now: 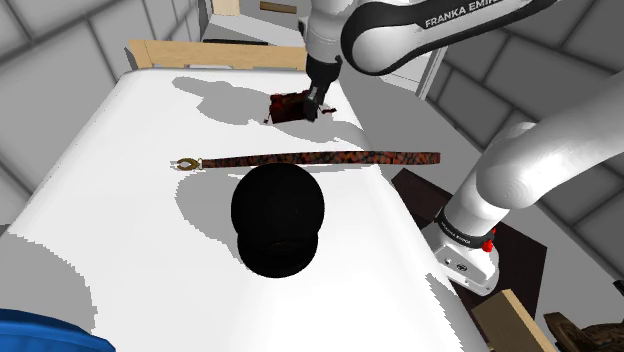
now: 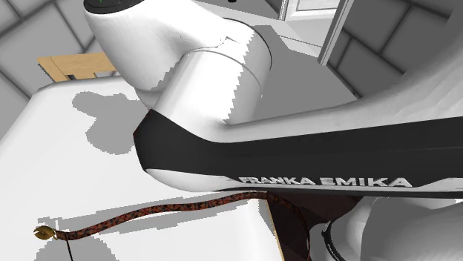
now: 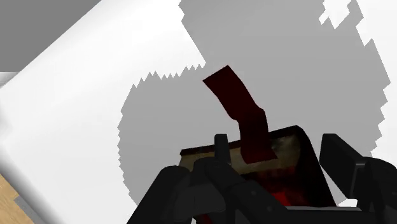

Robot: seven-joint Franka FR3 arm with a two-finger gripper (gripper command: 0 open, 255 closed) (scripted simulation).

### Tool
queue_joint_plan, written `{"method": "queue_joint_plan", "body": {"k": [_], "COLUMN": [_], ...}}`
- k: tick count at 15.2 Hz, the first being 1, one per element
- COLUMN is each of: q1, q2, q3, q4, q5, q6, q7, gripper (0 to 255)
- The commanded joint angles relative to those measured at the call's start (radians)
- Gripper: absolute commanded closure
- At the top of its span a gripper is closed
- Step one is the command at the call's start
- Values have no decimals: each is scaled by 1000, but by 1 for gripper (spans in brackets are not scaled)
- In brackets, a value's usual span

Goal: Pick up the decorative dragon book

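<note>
Dragon book [image 1: 286, 106], dark red, lies flat on the white tabletop [image 1: 120, 170], just beyond the long patterned belt [image 1: 310, 158]. The arm bends over from past the belt and points its claw [image 1: 318, 103] down at the book. The wrist view adds the fingers [image 3: 221, 149] spread wide astride the book, contact unclear, and a red ribbon [image 3: 238, 108] trailing out.

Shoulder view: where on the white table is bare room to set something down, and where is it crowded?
Free: the broad patch between the belt and the table far edge, to this view's left of the dark red book; also beside the black round object, on its left. Crowded: at the book under the gripper, and where the belt runs past the black object.
</note>
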Motion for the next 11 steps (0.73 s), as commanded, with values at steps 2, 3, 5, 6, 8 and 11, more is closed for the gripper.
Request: {"method": "queue_joint_plan", "body": {"k": [2, 3, 5, 6, 8, 11], "q1": [3, 3, 5, 5, 6, 6], "q2": [-15, -19, -26, -29, -35, -38], "q3": [-7, -9, -13, -14, -18, -19], "q4": [28, 38, 59, 70, 92, 105], "q5": [7, 9, 13, 14, 17, 19], "q6": [-41, -54, -82, -95, -122, -137], "q7": [-14, -19, -27, -31, -38, -42], "gripper": [255, 255, 255, 255, 255, 255]}}
